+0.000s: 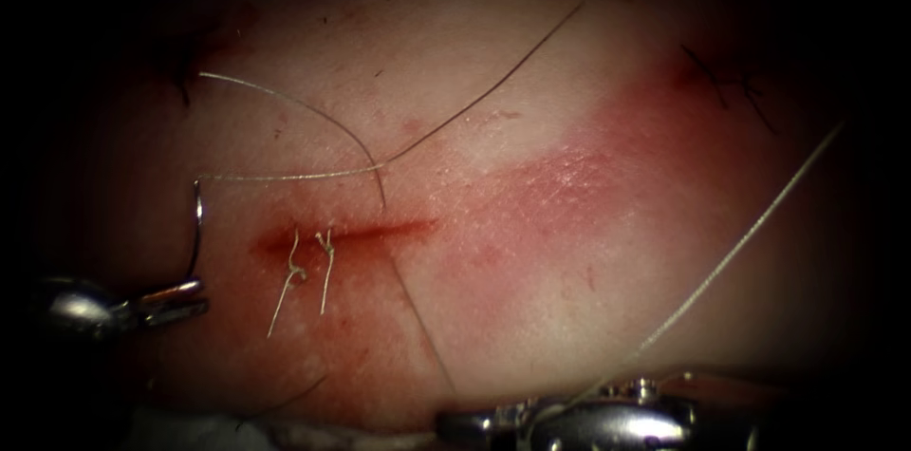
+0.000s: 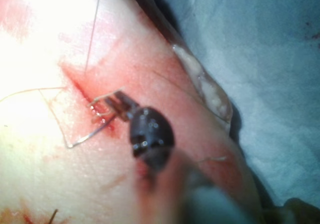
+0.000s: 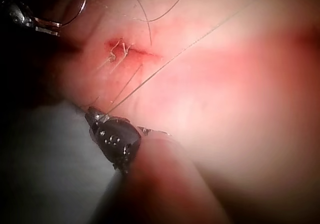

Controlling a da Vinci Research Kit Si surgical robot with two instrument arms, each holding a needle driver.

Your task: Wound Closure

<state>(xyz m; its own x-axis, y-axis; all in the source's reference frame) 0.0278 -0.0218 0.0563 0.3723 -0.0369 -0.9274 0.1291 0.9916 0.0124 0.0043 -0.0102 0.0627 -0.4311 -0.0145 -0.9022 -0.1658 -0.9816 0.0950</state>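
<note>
The short cut point(image 1: 380, 230) in the tissue point(image 1: 531, 271) has two knotted stitches point(image 1: 296, 271) with cut ends at its left end. My left tool point(image 1: 197, 298) is left of the cut, jaws shut on the curved needle point(image 1: 198, 223) near one end. The needle arcs upward, free of the tissue. From its upper end the thread point(image 1: 474, 100) runs right and up across the tissue. My right tool point(image 1: 454, 427) sits at the near edge, and in the right wrist view its jaws point(image 3: 91, 115) are shut on a thread strand point(image 1: 731, 252) that rises to the right.
Red fluid point(image 1: 569, 176) stains the tissue right of the cut. Dark marks point(image 1: 726, 81) sit at the far right. A white pad point(image 1: 190, 432) lies under the near edge. A blue drape point(image 2: 280, 59) surrounds the tissue. A loose loop of thread point(image 1: 313, 114) lies above the cut.
</note>
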